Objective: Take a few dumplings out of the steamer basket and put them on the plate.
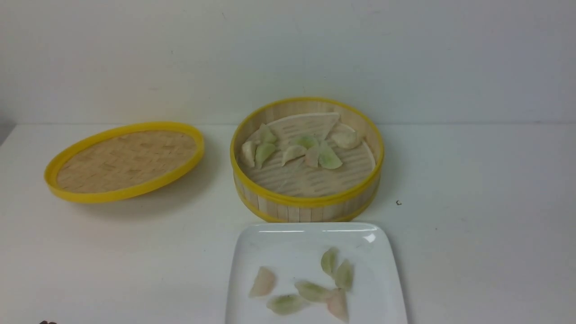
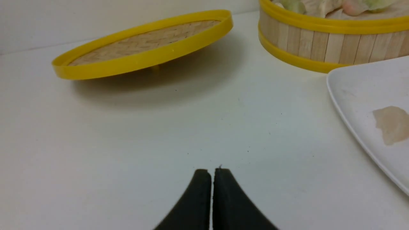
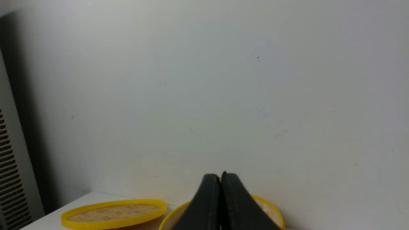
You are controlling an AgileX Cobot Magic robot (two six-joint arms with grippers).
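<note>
The steamer basket [image 1: 308, 201] stands at the table's middle with several dumplings [image 1: 330, 158] on its slatted floor. The white plate [image 1: 288, 245] lies just in front of it and holds several dumplings [image 1: 311, 291], pale green and pale pink. Neither gripper shows in the front view. In the left wrist view my left gripper [image 2: 212, 171] is shut and empty, low over bare table, with the basket [image 2: 319, 41] and the plate [image 2: 358, 92] ahead of it. In the right wrist view my right gripper [image 3: 220, 175] is shut and empty, raised and facing the wall, with the basket's rim [image 3: 274, 207] behind it.
The flat yellow-rimmed woven lid [image 1: 126, 159] rests tilted on the table to the left of the basket; it also shows in the left wrist view [image 2: 143, 44] and the right wrist view [image 3: 113, 212]. A white wall runs behind the table. A small dark mark [image 1: 398, 203] lies right of the basket.
</note>
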